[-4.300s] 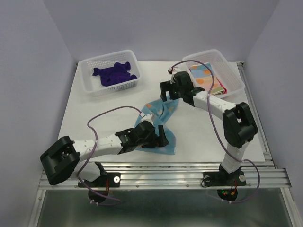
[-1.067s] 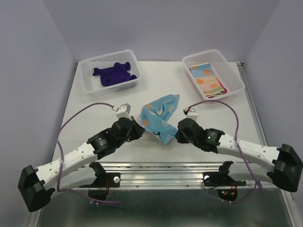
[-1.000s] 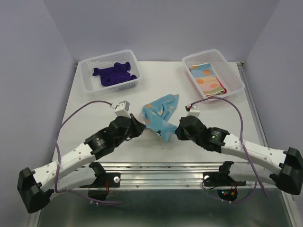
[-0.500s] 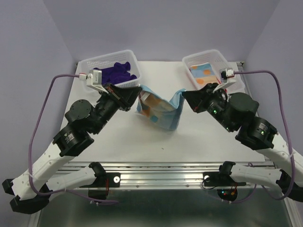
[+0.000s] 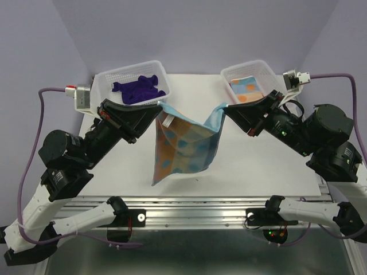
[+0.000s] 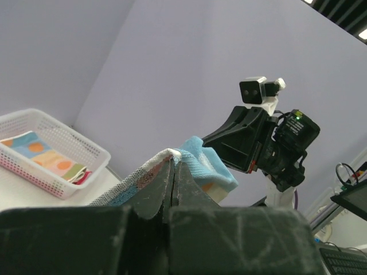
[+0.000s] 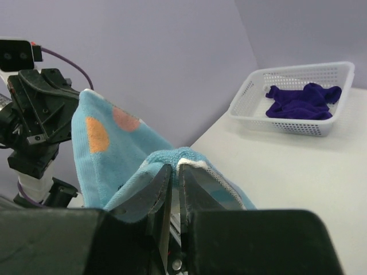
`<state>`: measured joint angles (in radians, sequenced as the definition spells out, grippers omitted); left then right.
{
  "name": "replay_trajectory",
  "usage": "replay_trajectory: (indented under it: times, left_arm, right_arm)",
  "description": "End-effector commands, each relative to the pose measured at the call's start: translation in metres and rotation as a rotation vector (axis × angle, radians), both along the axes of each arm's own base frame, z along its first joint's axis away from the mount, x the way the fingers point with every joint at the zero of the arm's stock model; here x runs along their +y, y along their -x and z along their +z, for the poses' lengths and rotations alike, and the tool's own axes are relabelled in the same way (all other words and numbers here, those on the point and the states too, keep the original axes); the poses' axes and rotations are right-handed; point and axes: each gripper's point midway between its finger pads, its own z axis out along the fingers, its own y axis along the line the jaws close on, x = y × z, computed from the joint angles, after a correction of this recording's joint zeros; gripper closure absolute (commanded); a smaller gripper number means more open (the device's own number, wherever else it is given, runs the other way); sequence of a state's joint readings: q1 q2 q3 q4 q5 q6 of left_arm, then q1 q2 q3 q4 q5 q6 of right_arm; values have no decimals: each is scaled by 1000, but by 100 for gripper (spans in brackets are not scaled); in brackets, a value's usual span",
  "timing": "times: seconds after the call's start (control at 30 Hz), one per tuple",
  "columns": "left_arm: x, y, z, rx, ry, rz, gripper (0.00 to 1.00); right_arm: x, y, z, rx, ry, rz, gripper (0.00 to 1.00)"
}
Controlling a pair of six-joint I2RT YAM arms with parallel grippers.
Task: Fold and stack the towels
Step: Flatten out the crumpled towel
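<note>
- Well, my left gripper (image 5: pixel 161 110) is clamped tight on one top corner of the soft light blue towel with orange spots (image 5: pixel 183 146), its jaws pressed together on the white-edged hem.
- My right gripper (image 5: pixel 226 110) pinches the opposite top corner, its jaws almost together with only the cloth between them.
- The towel hangs in the air between my two grippers, over the middle of the white table (image 5: pixel 269 160), and its top edge sags in a shallow curve.
- It drapes mostly open. Its lower left corner hangs lowest, in a point, and I cannot tell whether that tip touches the table.
- A small white label (image 5: pixel 167 120) shows just below my left gripper.
- A crumpled dark purple towel (image 5: pixel 137 89) lies in the white perforated plastic basket (image 5: pixel 109 77) at the far left.
- A folded blue-and-orange towel (image 5: pixel 248 91) lies in the second white basket (image 5: pixel 281 91) at the far right.
</note>
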<state>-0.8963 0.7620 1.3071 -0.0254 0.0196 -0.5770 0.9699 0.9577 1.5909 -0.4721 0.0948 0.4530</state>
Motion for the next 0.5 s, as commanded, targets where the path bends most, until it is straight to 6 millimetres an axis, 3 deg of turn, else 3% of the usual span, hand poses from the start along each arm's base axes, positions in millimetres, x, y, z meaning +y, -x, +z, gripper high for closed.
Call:
replay_trajectory:
  times: [0.0,0.1,0.2,0.3,0.43,0.47]
  left_arm:
    - [1,19,20,-71,59,-76,100]
    - [-2,11,7,-38,53,-56,100]
    - [-6,-4,-8,7,48,-8,100]
    - [-11,-38,-39,96,25,115,100]
    - [-22,-71,-72,172,-22,215,100]
    - [-21,-80,-77,181,-27,251,100]
  right_arm:
    - [-3,10,13,-15,-28,37,99]
    - [-10,-1,6,-6,-20,-37,99]
    - [-22,-25,-10,17,15,-183,99]
    - [-39,-57,-37,59,75,-392,99]
    - [-45,-86,-63,75,163,-561,99]
    - [-57,-97,-69,84,181,-663,99]
